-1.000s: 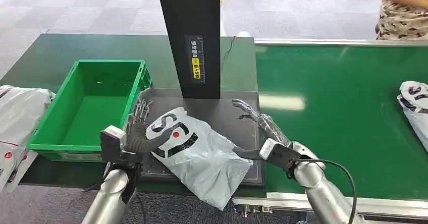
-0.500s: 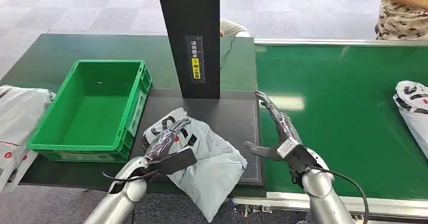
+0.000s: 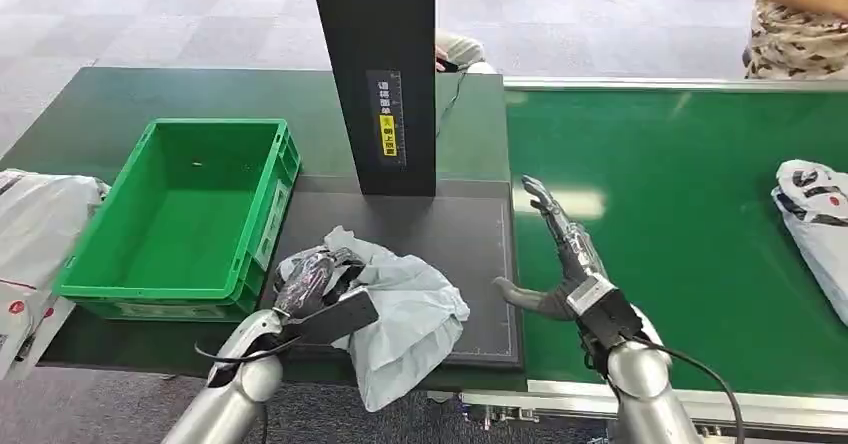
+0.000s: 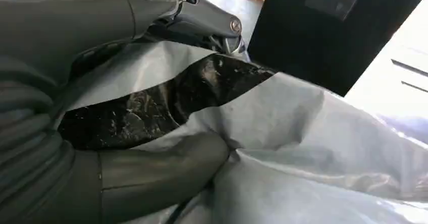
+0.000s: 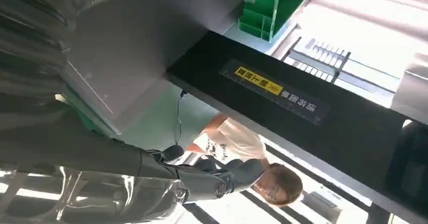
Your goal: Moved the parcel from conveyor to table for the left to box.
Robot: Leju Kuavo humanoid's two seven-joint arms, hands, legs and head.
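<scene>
Grey plastic makes up the parcel (image 3: pixel 400 309), a soft crumpled bag that lies on the dark mat (image 3: pixel 460 234) on the table (image 3: pixel 110 99), with its near end hanging over the table's front edge. The left hand (image 3: pixel 315 284) holds the parcel at the end nearest the green box (image 3: pixel 190 214). Its fingers (image 3: pixel 318 269) are curled over the top of the bag and the bag is bunched up under them. In the left wrist view the thumb (image 4: pixel 166 166) presses into the grey plastic from one side and the dark fingers (image 4: pixel 202 24) close over it from the other side, so the bag is squeezed between them.

The right hand (image 3: pixel 560 259) is over the green conveyor (image 3: pixel 690 214), just beside the mat. Its fingers (image 3: pixel 550 209) are stretched out straight and apart, and it holds nothing. It does not touch the parcel.

Another bag (image 3: pixel 815 219) lies far off on the conveyor.
</scene>
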